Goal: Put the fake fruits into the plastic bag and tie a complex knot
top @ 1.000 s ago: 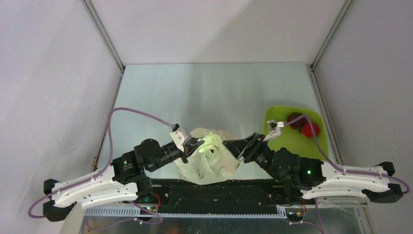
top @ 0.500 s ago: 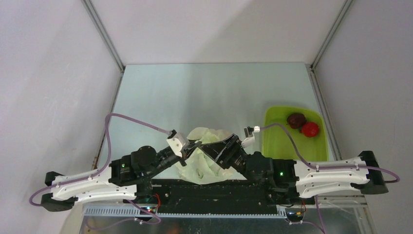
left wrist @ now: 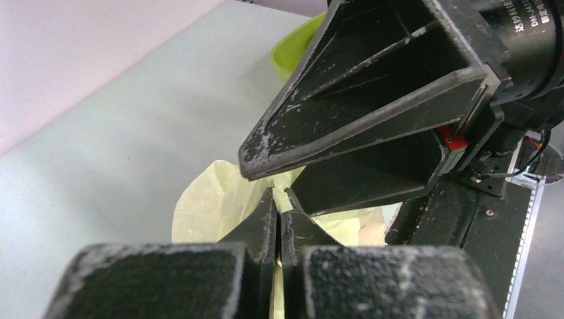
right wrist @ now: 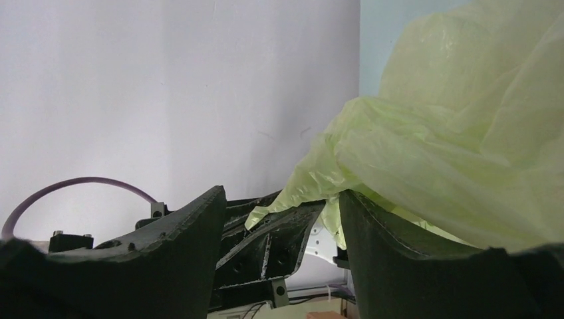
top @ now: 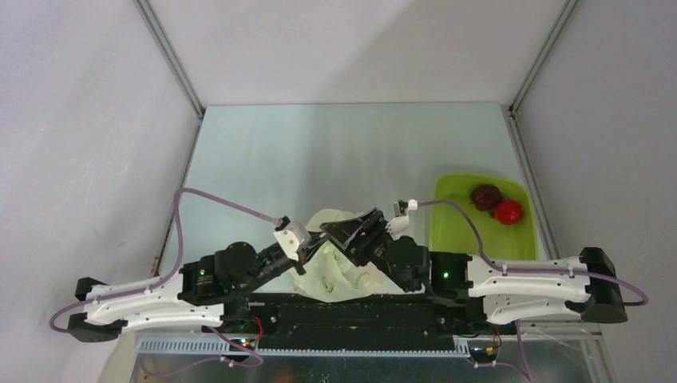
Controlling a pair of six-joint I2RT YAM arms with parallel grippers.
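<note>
The plastic bag (top: 335, 270) lies crumpled between the two arms at the near edge of the table. My left gripper (top: 316, 241) is shut on a fold of the bag's film (left wrist: 206, 206), which pokes out between the fingertips (left wrist: 269, 211). My right gripper (top: 345, 227) hangs open just above and across the left one. In the right wrist view the bag (right wrist: 459, 126) drapes over one of its fingers (right wrist: 392, 246), and nothing is pinched between the two. Two fake fruits, a dark maroon one (top: 485, 196) and a red one (top: 508, 211), sit in the tray.
The lime-green tray (top: 471, 235) stands at the right of the table, near the side wall; its rim (left wrist: 297, 48) also shows in the left wrist view. A purple cable (top: 215, 199) loops out left of the left arm. White walls enclose the table.
My right gripper has swung left from the bag's right side to sit over the left gripper's tips. The left gripper has barely moved, still holding the film.
</note>
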